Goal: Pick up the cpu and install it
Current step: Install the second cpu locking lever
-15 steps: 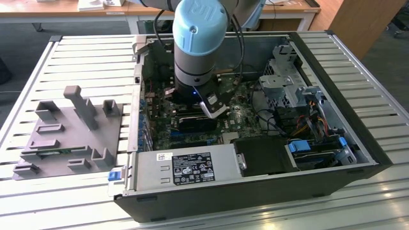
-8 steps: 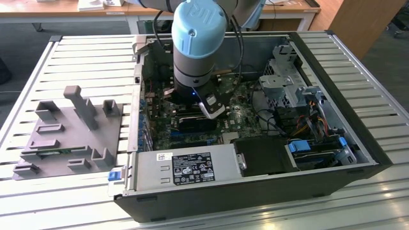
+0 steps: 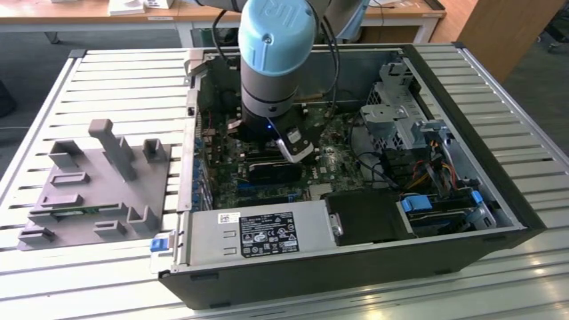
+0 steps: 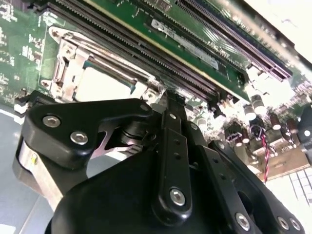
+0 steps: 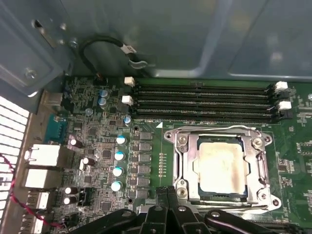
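Jaws beside cpu (image 5: 218, 168) (socketed)

The black gripper (image 5: 163, 207) sits low in the open black computer case (image 3: 498, 220), hemmed by four long black memory slots (image 5: 204, 102) and the silver socket frame (image 5: 261, 168).

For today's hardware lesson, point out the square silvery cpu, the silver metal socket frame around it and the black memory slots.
square silvery cpu (image 5: 218, 168): first wrist view, centre of its top.
silver metal socket frame (image 5: 181, 161): first wrist view, side bar.
black memory slots (image 5: 200, 103): first wrist view, middle of the rows.
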